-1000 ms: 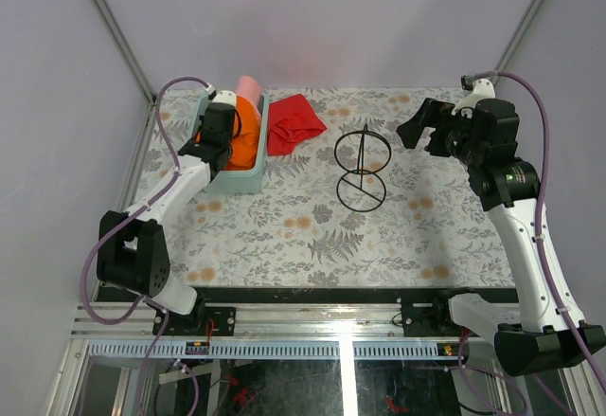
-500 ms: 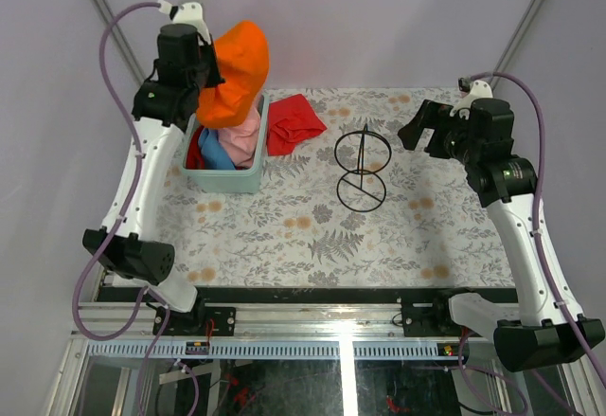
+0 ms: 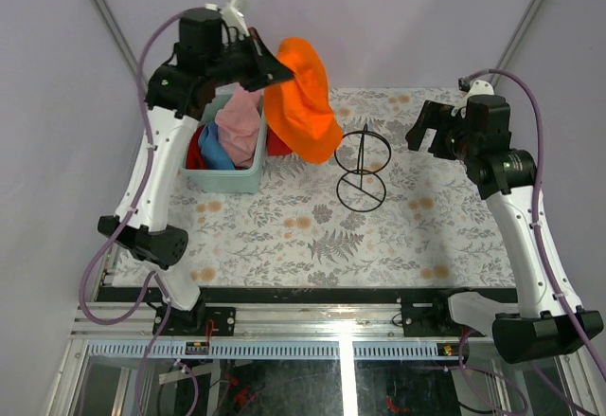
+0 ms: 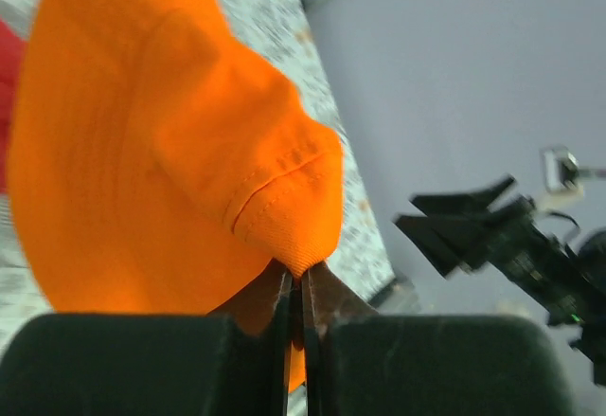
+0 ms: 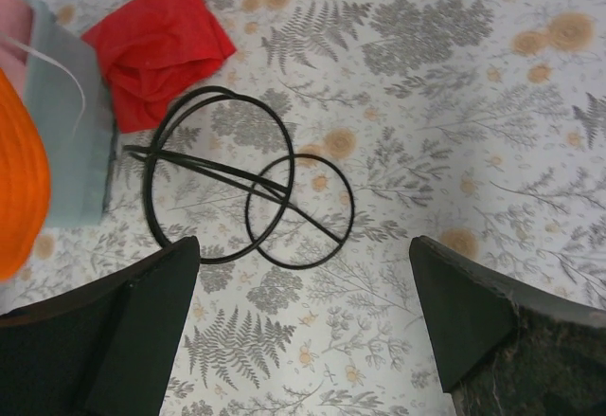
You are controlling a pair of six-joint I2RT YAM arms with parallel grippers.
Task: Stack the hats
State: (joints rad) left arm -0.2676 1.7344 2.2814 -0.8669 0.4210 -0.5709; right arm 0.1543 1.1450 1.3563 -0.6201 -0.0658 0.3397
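Observation:
My left gripper (image 3: 270, 70) is shut on the crown of the orange hat (image 3: 303, 103) and holds it high in the air, hanging between the bin and the wire stand. In the left wrist view the orange hat (image 4: 161, 141) fills the frame above the shut gripper (image 4: 301, 283). The pink hat (image 3: 241, 127), the blue hat (image 3: 214, 149) and the red hat (image 3: 194, 151) lie bunched in the pale green bin (image 3: 227, 184). My right gripper (image 3: 431, 127) is open and empty above the right of the table; it shows open in the right wrist view (image 5: 303, 321).
The black wire stand (image 3: 362, 168) rests at the table's middle; it also shows in the right wrist view (image 5: 246, 189). A flat red cloth (image 5: 156, 46) lies beside the bin (image 5: 66, 132), mostly hidden behind the orange hat in the top view.
My left gripper has lifted the orange hat out of the bin and swung it up and to the right, toward the wire stand. The right arm has barely moved.

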